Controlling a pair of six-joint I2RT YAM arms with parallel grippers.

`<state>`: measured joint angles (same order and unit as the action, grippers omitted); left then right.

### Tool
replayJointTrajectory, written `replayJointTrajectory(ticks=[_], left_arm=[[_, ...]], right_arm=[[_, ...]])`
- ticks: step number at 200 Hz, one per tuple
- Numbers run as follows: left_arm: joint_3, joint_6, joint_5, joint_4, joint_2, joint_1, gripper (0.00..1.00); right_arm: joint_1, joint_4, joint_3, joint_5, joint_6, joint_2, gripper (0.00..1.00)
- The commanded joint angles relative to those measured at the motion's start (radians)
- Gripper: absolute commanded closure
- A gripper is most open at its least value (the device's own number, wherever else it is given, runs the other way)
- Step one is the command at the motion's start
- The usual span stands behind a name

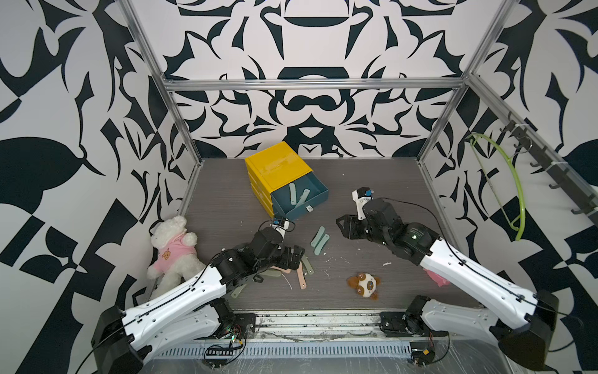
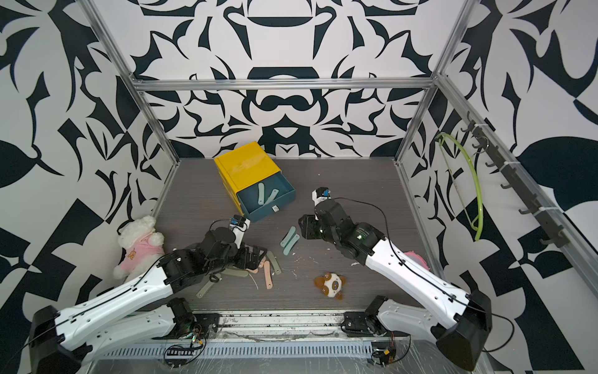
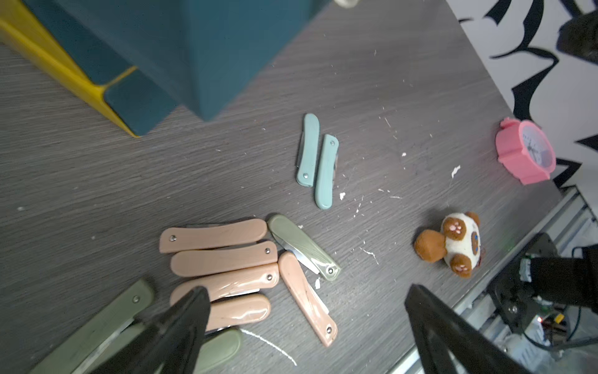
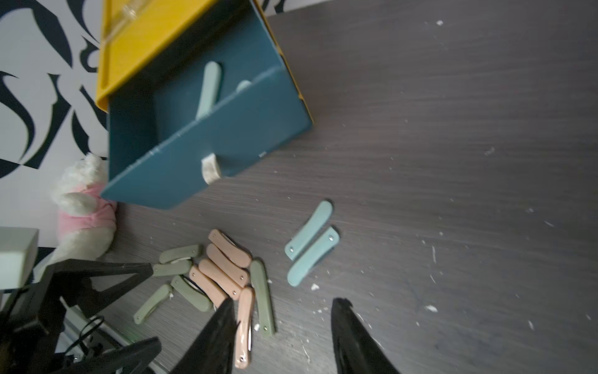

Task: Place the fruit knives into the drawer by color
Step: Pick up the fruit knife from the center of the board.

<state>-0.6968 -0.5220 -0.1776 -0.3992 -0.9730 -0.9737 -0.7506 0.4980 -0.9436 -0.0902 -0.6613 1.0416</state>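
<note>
On the worktop [image 1: 372,175], two teal knives [image 1: 320,241] lie side by side, touching, near the open drawer [image 1: 301,210] that holds two more teal. Right tool [image 4: 282,307], half spread and empty, sits just short of the pair; their long axes run oblique to its jaws. We judge it nearer. Left tool [image 3: 305,291], wide and empty, hovers over the peach-olive heap [image 3: 223,259].
</note>
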Motion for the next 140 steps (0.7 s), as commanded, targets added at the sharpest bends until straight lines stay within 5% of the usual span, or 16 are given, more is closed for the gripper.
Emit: replayJointTrajectory(ticks=[1,41,140], left_arm=[[-0.064,0.044,-0.039,0.024,-0.097,-0.084,0.01],[-0.178,0.063,-0.032,0.062,-0.392,-0.181,0.07],[-0.441,0.128,-0.037,0.06,-0.814,-0.137,0.28]], right_arm=[[-0.004,0.018,0.055,-0.076,-0.059,-0.089,0.5],[-0.004,0.063,0.114,-0.17,-0.095,-0.206,0.5],[-0.002,0.159,0.14,-0.228,-0.087,-0.366,0.5]])
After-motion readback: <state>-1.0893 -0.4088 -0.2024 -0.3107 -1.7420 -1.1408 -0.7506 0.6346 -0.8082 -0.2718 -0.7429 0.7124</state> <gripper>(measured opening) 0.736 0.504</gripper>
